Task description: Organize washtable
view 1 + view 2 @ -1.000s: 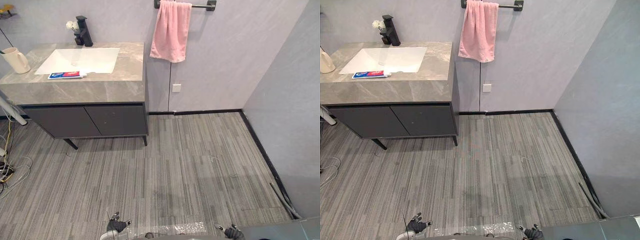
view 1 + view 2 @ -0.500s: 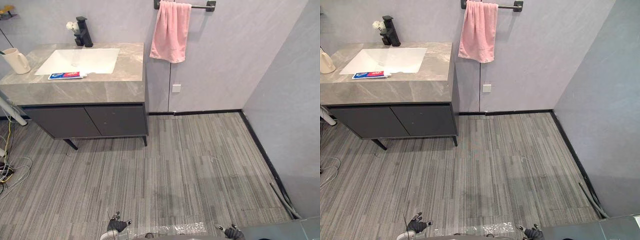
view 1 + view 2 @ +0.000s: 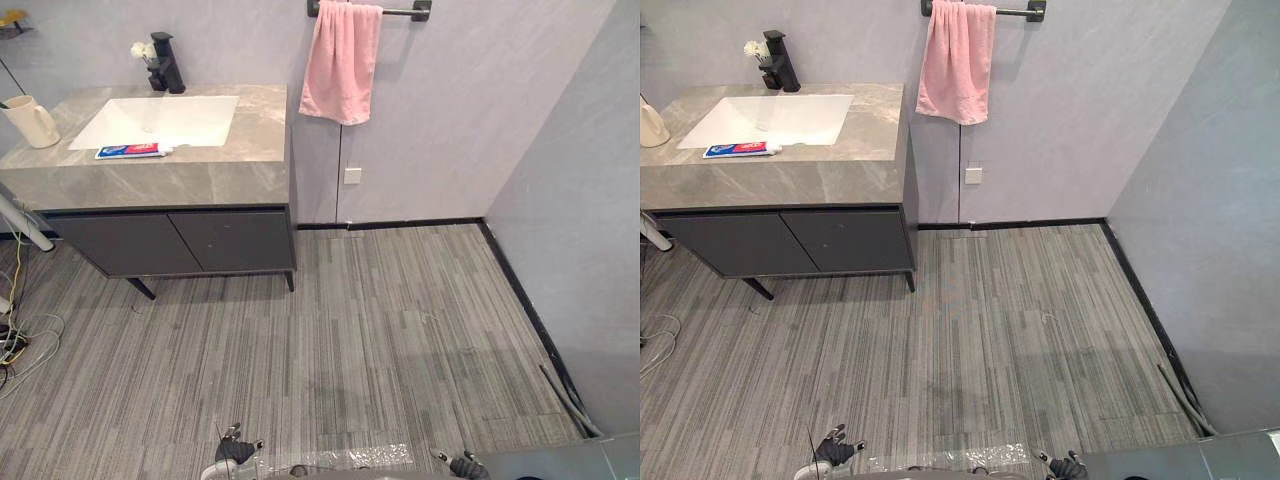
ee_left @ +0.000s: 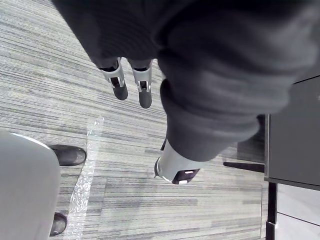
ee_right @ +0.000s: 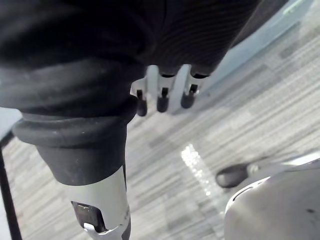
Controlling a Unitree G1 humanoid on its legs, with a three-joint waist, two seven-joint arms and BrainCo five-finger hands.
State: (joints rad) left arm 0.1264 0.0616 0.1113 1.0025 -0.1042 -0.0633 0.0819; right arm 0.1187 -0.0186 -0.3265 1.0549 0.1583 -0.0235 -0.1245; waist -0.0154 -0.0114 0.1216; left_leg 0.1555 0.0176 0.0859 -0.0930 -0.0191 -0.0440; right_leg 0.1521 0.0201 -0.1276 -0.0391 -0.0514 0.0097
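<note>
The washtable (image 3: 210, 175) has a grey marble top and stands at the far left against the wall. A white sink (image 3: 155, 120) is set into it, with a black faucet (image 3: 165, 62) and a small white flower (image 3: 142, 50) behind. A toothpaste tube (image 3: 133, 151) lies flat on the counter in front of the sink. A cream mug (image 3: 30, 120) stands at the counter's left end. My left hand (image 3: 235, 452) and right hand (image 3: 466, 465) hang low over the floor, far from the washtable. Both are open and hold nothing, their fingers (image 4: 132, 85) (image 5: 162, 95) straight.
A pink towel (image 3: 342, 62) hangs on a black bar to the right of the washtable. Dark cabinet doors (image 3: 170, 240) sit under the counter. Loose cables (image 3: 20, 340) and a white pipe (image 3: 25, 225) lie at the left. A grey wall (image 3: 580, 200) closes the right side.
</note>
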